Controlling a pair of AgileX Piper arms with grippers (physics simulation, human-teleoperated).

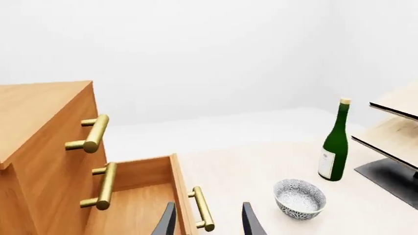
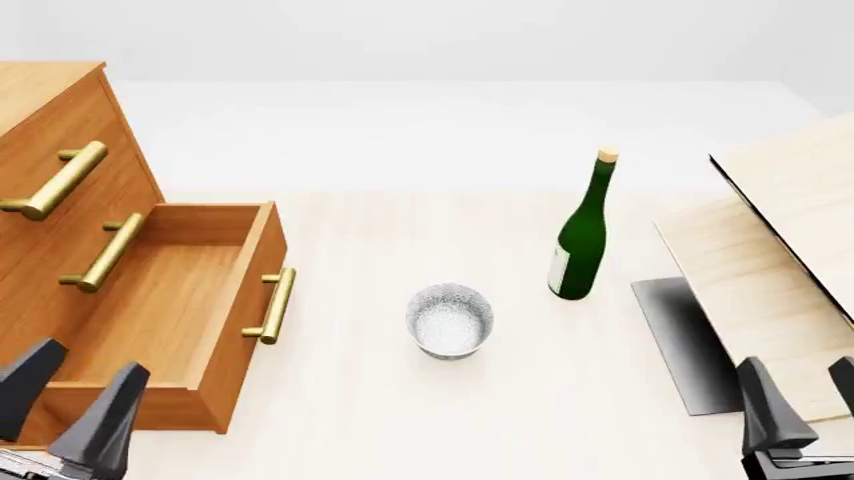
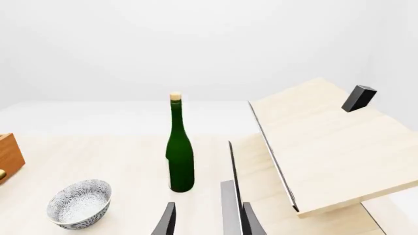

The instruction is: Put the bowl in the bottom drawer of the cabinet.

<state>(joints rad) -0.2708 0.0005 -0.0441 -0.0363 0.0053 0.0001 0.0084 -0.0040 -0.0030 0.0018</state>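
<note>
Both arms are sitting low at the near edge of the desk (image 2: 360,420), only the fingertips showing in the front view. The left pincer (image 2: 74,395) is hovering over the near front corner of the bottom drawer (image 2: 174,300), fingers pointing forward and spread apart with nothing between them; in the left wrist view the same dark fingertips (image 1: 166,223) are framing the drawer's front panel and its brass handle (image 1: 202,208). The right pincer (image 2: 801,400) is sitting well to the right of the bowl (image 2: 450,320), close by the pale plywood boards (image 2: 774,260), its fingers also parted and gripping nothing. The bottom drawer is standing pulled out from the cabinet (image 2: 54,200), its interior showing bare wood; the two upper drawers are sitting closed, each with a brass bar handle. The bowl is resting upright on the desk, to the right of the open drawer's front and apart from it, white with a fine grey speckled pattern, mouth up. A green bottle (image 2: 583,235) is standing upright beyond and to the right of the bowl, not touching it, with a pale stopper and a white label (image 2: 558,272); any print on the label is too small to read. Right of the bottle, the plywood boards are leaning tilted over a dark flat base (image 2: 674,330). A small black block (image 3: 359,98) is perching on the upper board.
</note>
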